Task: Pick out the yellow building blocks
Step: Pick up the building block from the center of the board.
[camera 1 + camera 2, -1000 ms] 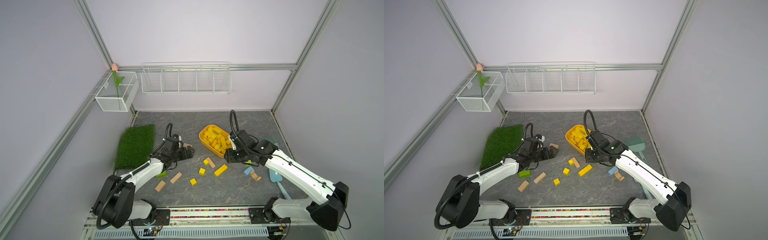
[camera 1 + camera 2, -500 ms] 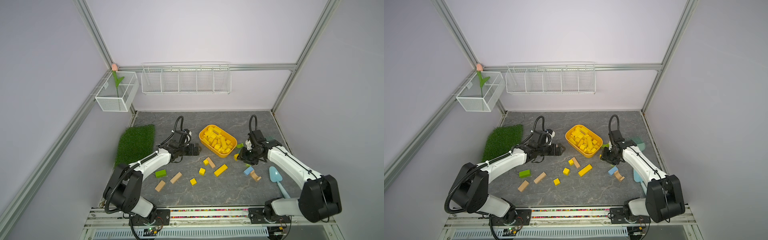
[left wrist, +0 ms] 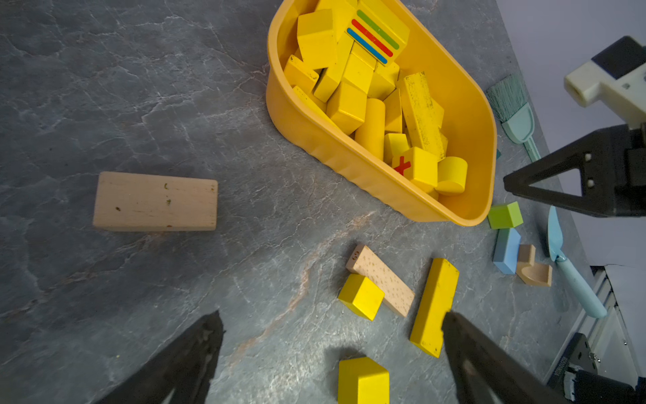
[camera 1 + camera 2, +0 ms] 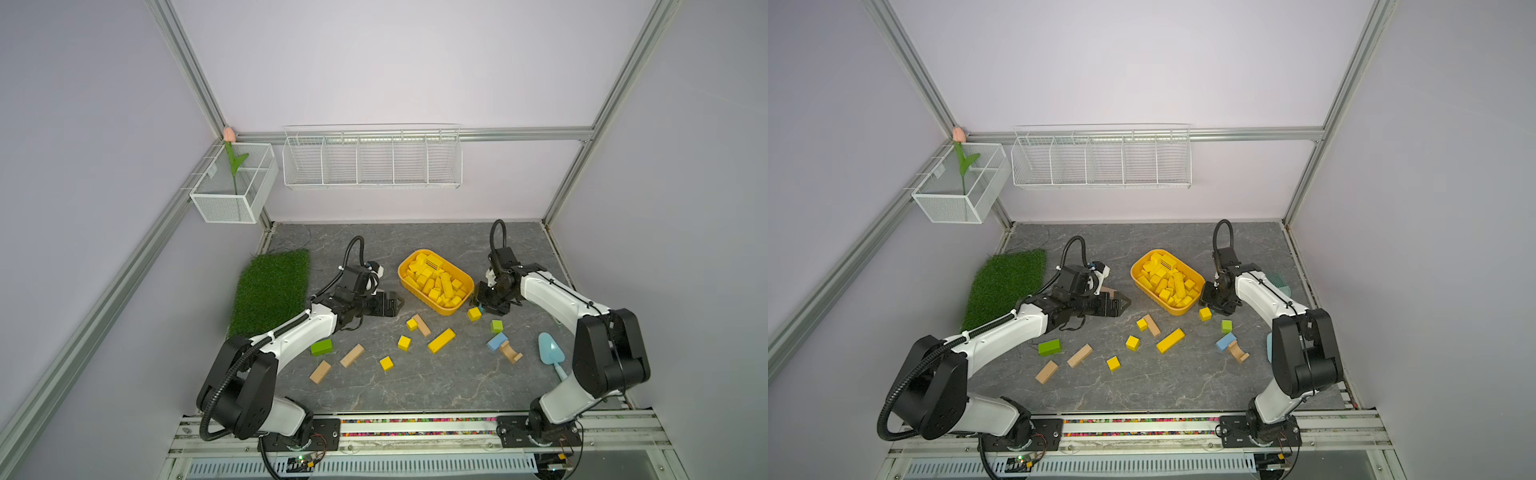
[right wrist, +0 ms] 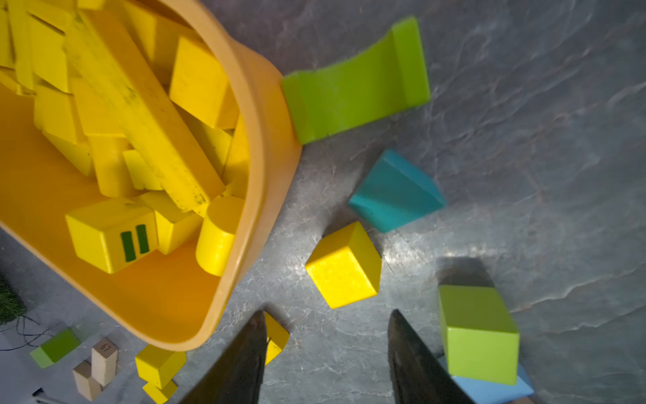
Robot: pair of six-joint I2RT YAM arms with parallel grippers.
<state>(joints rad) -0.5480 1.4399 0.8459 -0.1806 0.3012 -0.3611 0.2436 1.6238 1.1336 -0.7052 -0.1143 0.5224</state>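
- Since one second ago both arms have moved. The left gripper (image 3: 331, 314) has moved only a little, near the middle of the bench (image 4: 415, 386). The right arm, which was stretched out higher then, is now folded, with the right gripper (image 5: 327, 314) just beside the tub (image 4: 432, 306).
- Both tools stand with the jaws apart and hold nothing; the left one is spread very wide.
- Most yellow building blocks (image 4: 432, 282) lie piled in the tub. Five more lie loose on the bench, between the tub and the front edge.
- One of these, a yellow cube (image 5: 344, 266), lies just ahead of the right fingertips, near a teal wedge (image 5: 395, 192) and a green cube (image 5: 477, 332).
- I judge the blocks to be painted wood — stiff, light and not fragile, though the smooth paint may slip a little.
- This cube sits turned against the line of the jaws, so the wrist probably needs to rotate until the pads meet two flat opposite faces.
- The long yellow bar (image 4: 441, 340) is best taken across its narrow width, at the middle.
- Another small cube (image 3: 361, 297) touches a tan block (image 3: 381, 280) — its free faces are the better hold.
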